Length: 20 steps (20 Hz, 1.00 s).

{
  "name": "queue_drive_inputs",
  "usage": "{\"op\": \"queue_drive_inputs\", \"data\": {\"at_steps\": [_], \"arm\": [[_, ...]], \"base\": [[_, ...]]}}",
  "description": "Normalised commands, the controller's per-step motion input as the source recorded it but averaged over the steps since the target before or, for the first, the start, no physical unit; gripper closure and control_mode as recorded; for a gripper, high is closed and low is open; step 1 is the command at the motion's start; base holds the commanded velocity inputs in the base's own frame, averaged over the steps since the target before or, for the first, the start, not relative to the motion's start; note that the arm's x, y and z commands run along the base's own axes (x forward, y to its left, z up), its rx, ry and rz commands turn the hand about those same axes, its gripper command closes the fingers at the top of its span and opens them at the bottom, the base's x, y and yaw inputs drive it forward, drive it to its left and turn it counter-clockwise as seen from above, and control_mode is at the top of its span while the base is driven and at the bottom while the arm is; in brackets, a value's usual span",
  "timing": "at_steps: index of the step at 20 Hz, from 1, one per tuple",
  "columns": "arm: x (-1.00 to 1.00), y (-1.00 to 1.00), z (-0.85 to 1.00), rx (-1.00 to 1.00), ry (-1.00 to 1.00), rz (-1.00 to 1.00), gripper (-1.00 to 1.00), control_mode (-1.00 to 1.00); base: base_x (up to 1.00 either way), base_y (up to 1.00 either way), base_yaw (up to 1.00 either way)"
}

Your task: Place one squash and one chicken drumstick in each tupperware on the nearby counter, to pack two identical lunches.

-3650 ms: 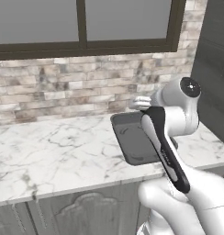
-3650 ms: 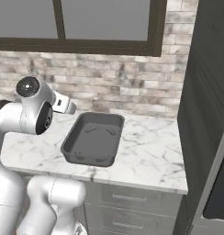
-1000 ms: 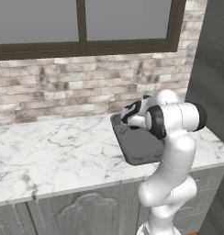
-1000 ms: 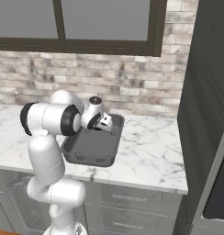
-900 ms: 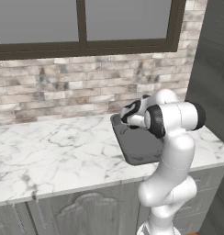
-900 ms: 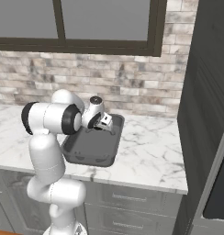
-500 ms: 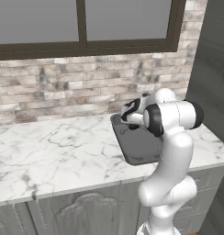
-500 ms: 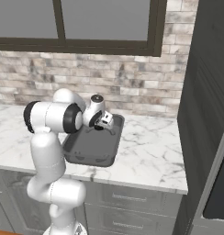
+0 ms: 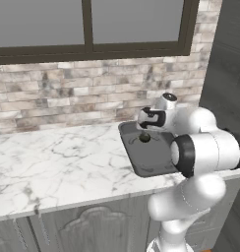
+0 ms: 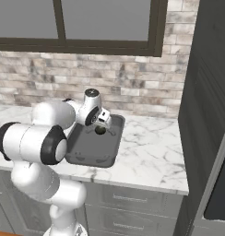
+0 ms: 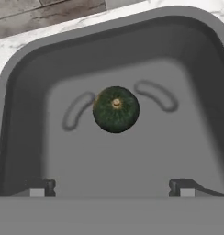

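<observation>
Squash (image 11: 116,109), round and dark green, lies in the dark grey tupperware (image 11: 22,114) below the wide-spread, empty gripper (image 11: 113,187).

- The scene is evenly and softly lit in all three views; no single light source can be made out
- No glare is seen on the counter (image 9: 58,162), whose marble veins are rendered clearly
- The window (image 9: 92,24) is shown as flat dull grey, without brightness coming through
- In the hand view, two faint curved marks are moulded into the floor of the tupperware (image 11: 22,114), either side of the squash (image 11: 116,110)
- The tray's inner walls are shaded darker than its floor
- A mild softness is noted throughout; edges are slightly blurred, and no edge distortion is seen
</observation>
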Motion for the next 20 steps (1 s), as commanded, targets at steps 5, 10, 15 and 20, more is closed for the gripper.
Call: {"op": "queue_drive_inputs", "data": {"at_steps": [5,10,15,20], "arm": [[-1.00,0.00,0.66,-0.07,0.07,0.07,-1.00,-1.00],[-1.00,0.00,0.67,-0.07,0.00,0.11,-1.00,-1.00],[-1.00,-0.01,0.82,-0.05,0.00,0.10,-1.00,-1.00],[-1.00,-0.02,0.66,-0.06,0.00,0.11,-1.00,-1.00]], "base": [[0.00,0.00,0.00],[0.00,0.00,0.00],[0.00,0.00,0.00],[0.00,0.00,0.00]]}}
